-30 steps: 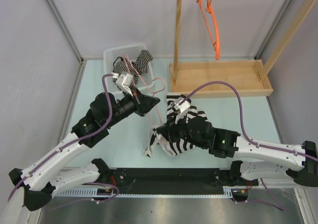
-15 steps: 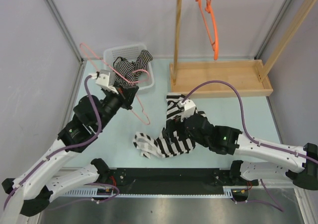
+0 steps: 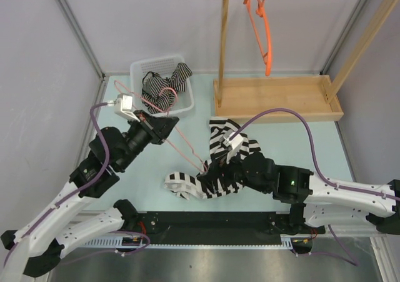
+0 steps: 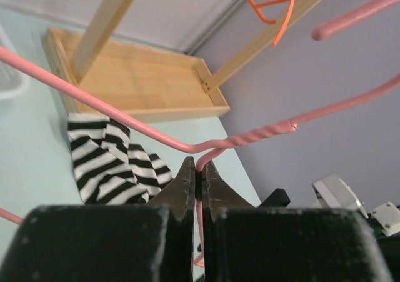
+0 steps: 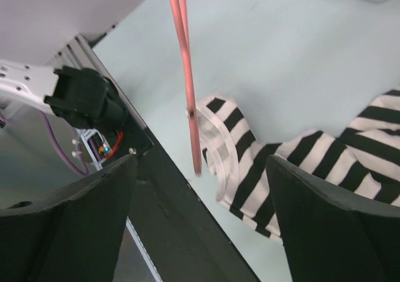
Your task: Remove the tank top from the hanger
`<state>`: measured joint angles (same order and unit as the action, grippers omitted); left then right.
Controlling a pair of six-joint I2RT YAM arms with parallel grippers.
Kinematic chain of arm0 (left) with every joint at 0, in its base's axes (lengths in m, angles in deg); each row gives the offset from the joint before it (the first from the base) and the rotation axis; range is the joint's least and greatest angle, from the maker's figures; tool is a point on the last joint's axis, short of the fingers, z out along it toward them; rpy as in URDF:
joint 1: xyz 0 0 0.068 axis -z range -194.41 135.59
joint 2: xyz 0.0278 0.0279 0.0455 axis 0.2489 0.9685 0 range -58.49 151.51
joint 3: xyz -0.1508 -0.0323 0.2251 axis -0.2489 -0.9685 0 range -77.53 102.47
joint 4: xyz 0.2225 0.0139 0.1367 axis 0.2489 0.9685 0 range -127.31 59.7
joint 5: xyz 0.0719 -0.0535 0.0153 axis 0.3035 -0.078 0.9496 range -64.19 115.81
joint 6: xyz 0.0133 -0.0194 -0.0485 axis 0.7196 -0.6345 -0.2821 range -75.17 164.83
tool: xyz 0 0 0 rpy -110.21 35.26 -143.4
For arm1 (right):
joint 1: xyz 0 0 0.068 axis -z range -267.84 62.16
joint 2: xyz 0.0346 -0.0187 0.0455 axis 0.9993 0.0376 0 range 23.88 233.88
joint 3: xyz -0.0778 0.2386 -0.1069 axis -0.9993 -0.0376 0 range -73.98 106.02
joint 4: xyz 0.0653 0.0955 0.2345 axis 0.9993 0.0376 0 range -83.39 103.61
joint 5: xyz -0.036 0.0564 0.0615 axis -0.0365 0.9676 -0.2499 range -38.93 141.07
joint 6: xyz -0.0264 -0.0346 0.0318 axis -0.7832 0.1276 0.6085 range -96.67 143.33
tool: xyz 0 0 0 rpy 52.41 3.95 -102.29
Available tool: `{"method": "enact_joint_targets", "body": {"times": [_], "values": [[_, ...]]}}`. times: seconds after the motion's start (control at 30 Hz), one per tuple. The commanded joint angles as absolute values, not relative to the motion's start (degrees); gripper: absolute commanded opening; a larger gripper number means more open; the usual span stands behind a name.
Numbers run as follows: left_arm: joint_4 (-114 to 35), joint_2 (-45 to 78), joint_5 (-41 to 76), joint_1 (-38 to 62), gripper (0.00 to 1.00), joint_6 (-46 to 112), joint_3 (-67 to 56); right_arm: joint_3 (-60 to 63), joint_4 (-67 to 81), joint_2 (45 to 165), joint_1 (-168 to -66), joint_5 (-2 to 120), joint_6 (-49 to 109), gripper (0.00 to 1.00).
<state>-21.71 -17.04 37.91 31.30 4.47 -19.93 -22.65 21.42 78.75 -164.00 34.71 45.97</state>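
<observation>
My left gripper (image 3: pixel 170 123) (image 4: pixel 199 168) is shut on the wire of a pink hanger (image 3: pixel 187 141) (image 4: pixel 125 122), just under its twisted neck. The hanger slants down to the right. Its low end (image 5: pixel 195 163) hangs in the air well above the black-and-white striped tank top (image 3: pixel 219 163) (image 5: pixel 294 163). The tank top lies crumpled on the table, also visible in the left wrist view (image 4: pixel 106 163). My right gripper (image 3: pixel 209 174) (image 5: pixel 203 213) hovers open above the tank top's near edge, with the hanger's low end between its fingers.
A white basket (image 3: pixel 139 69) holding striped clothes (image 3: pixel 178 75) stands at the back left. A wooden rack with a tray base (image 3: pixel 275 97) (image 4: pixel 137 75) carries an orange hanger (image 3: pixel 262 32) (image 4: pixel 281 10). A black rail (image 3: pixel 212 222) runs along the near table edge.
The right gripper has opened and let go of the tank top, which now lies spread leftward on the table. The left arm swung the hanger away left, then back toward the tank top.
</observation>
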Motion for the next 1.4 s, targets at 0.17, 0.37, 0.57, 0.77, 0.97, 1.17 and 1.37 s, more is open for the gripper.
{"method": "enact_joint_targets", "body": {"times": [0.17,0.37,0.57,0.77,0.97,1.17,1.37], "values": [[-29.2,-16.8,27.2,31.1,0.0,-10.0,-24.9,-23.7,12.5,80.2,-164.7,31.9,45.7,0.52],[-34.1,-15.1,19.9,31.1,0.0,-12.7,-27.9,-24.1,15.9,80.0,-164.7,27.5,48.5,0.0],[-28.9,-14.1,20.2,30.9,0.75,-6.8,-26.4,-26.2,24.3,73.9,-164.4,19.6,54.5,0.0],[-25.3,-16.5,21.3,30.9,0.92,-0.2,-25.9,-31.4,34.8,64.2,-158.7,22.7,66.0,0.0],[-23.3,-18.2,24.1,30.9,0.94,2.7,-25.4,-31.1,46.3,56.0,-144.6,31.2,73.0,0.0],[-23.6,-14.5,17.9,30.9,0.96,5.3,-23.8,-20.7,55.1,59.4,-124.3,37.5,62.6,0.0],[-23.1,-11.2,10.3,30.9,0.98,6.4,-22.8,-9.1,53.8,69.9,-97.0,59.7,47.9,0.0]]}}
